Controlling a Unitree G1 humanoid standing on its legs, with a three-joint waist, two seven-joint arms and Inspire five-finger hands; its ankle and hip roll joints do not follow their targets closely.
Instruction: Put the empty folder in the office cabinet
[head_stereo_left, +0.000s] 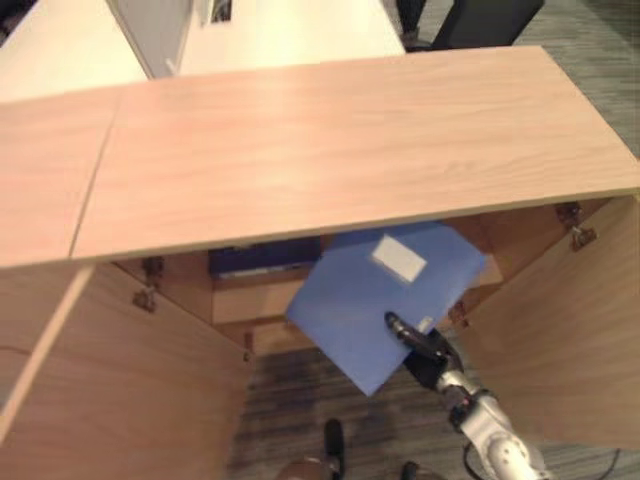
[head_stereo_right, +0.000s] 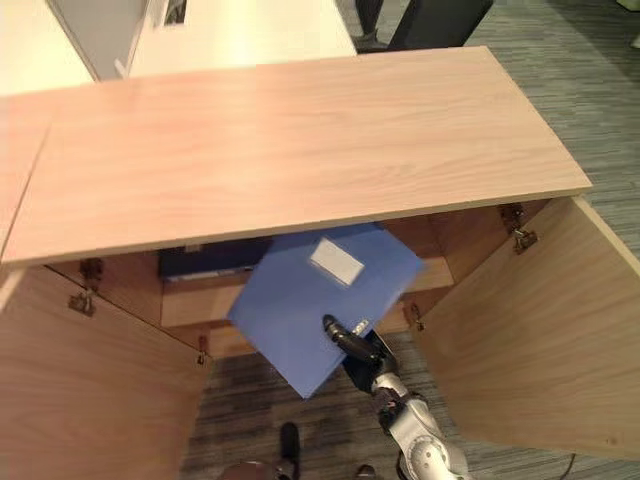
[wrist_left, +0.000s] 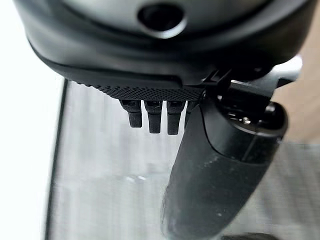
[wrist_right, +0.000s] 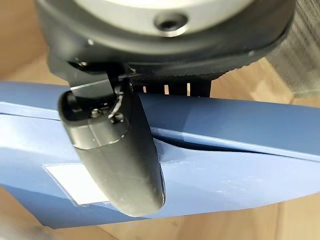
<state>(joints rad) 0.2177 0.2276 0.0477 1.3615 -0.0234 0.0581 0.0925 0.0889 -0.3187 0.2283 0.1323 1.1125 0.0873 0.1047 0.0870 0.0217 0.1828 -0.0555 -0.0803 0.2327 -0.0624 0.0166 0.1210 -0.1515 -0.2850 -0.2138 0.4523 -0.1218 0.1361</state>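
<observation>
The blue folder (head_stereo_left: 385, 300) is a flat, rectangular board-type item with a smooth matte cover and a white label (head_stereo_left: 398, 258) on its upper face. It sits tilted in the cabinet opening, its far corner under the cabinet top (head_stereo_left: 330, 150) and its near corner projecting out over the floor. The right hand (head_stereo_right: 352, 342) holds it at the near right edge: the right wrist view shows the thumb pressed on the upper cover with the fingers passing under, a pinch grip. Judged by appearance, the folder is light and fairly stiff, but the covers part slightly at the gripped edge, so it may flex or gape; the smooth cover could slip in a weak pinch. A hold near the spine or mid-edge would limit sag. The cabinet is light wood-grain laminate, with 2 doors (head_stereo_left: 140, 380) swung open on metal hinges (head_stereo_left: 578, 235). A dark blue item (head_stereo_left: 262, 256) lies inside on a shelf. The left hand (wrist_left: 165, 117) hangs apart, fingers relaxed, holding nothing.
</observation>
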